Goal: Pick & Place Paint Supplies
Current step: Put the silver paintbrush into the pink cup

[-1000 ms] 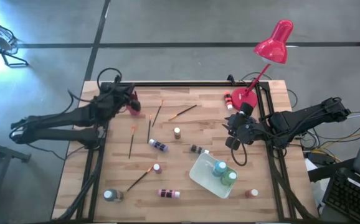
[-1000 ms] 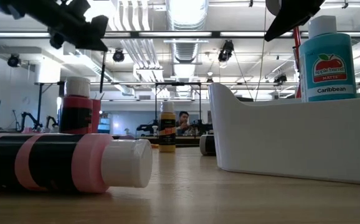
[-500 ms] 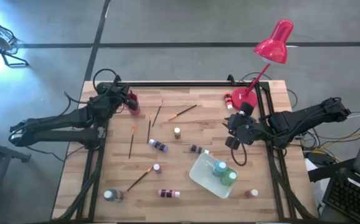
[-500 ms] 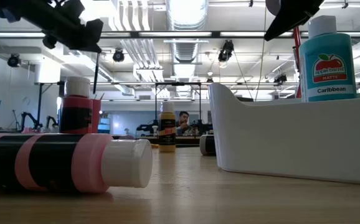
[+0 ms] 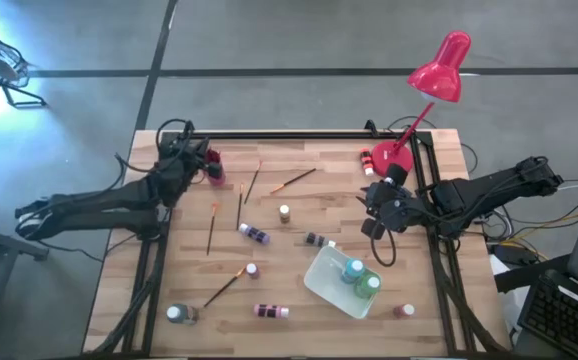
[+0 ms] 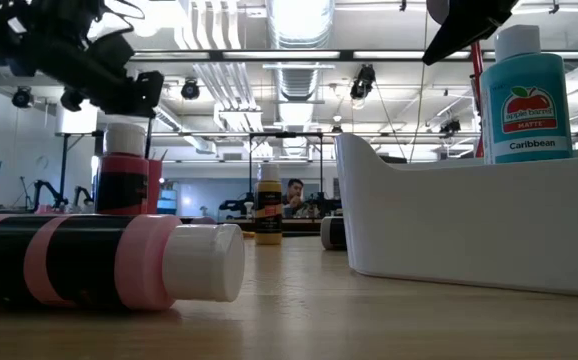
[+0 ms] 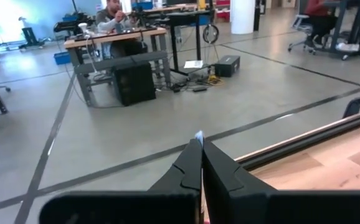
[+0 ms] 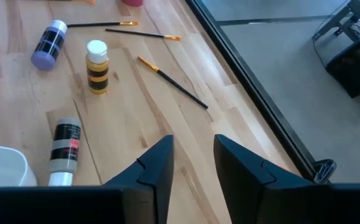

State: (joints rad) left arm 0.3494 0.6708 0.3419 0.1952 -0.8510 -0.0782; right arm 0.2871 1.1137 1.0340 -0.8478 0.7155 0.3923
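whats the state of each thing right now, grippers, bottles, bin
left gripper: shut, by the table's far left corner
right gripper: open, nothing between its fingers
white bin: holds two upright bottles
purple bottle: lying on its side
yellow bottle: standing upright
black bottle: lying on its side
pink bottle: lying on its side

Ten paint bottles [image 5: 256, 235], five paintbrushes [image 5: 211, 226], one white tray [image 5: 321, 282], one red lamp [image 5: 439, 68].

left gripper [image 5: 197, 158] | dropped lower, nearer red bottle [image 5: 215, 166] | jaws shut
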